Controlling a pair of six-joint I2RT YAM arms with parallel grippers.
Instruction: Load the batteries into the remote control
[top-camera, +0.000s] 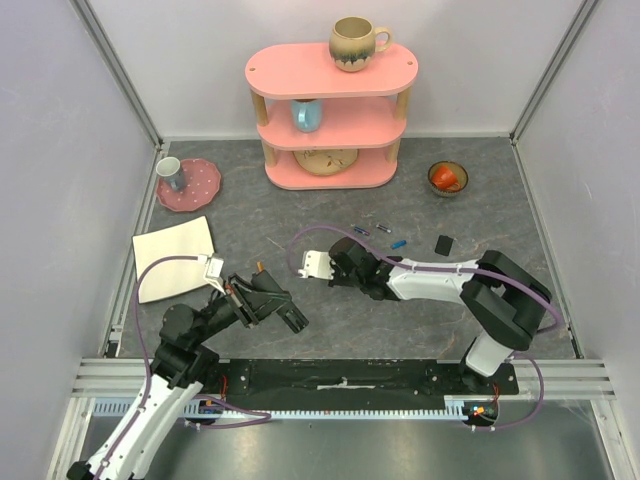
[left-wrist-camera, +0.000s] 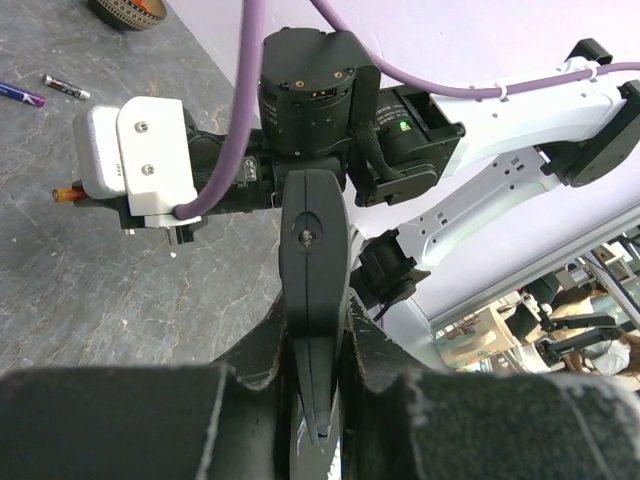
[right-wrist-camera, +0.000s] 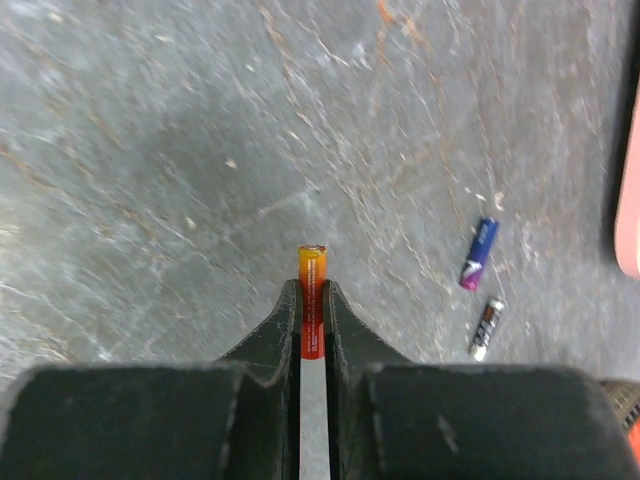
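Observation:
My left gripper (top-camera: 268, 300) (left-wrist-camera: 315, 325) is shut on the remote control (left-wrist-camera: 313, 250) (top-camera: 292, 319), a slim black bar that sticks out past the fingers toward the right arm. My right gripper (right-wrist-camera: 312, 290) (top-camera: 323, 270) is shut on a red-orange battery (right-wrist-camera: 312, 300) held above the grey table, its tip past the fingertips. This battery also shows in the left wrist view (left-wrist-camera: 65, 194), beside the right wrist's white camera. A purple battery (top-camera: 360, 230) (right-wrist-camera: 478, 253), a dark grey one (top-camera: 382, 228) (right-wrist-camera: 487, 327) and a blue one (top-camera: 398, 243) lie on the table.
A small black square piece (top-camera: 444, 244) lies right of the batteries. A pink shelf (top-camera: 330, 120) with a mug stands at the back. A bowl (top-camera: 447, 178) is at the back right. A pink plate with a cup (top-camera: 188, 185) and a white sheet (top-camera: 176, 257) are at the left.

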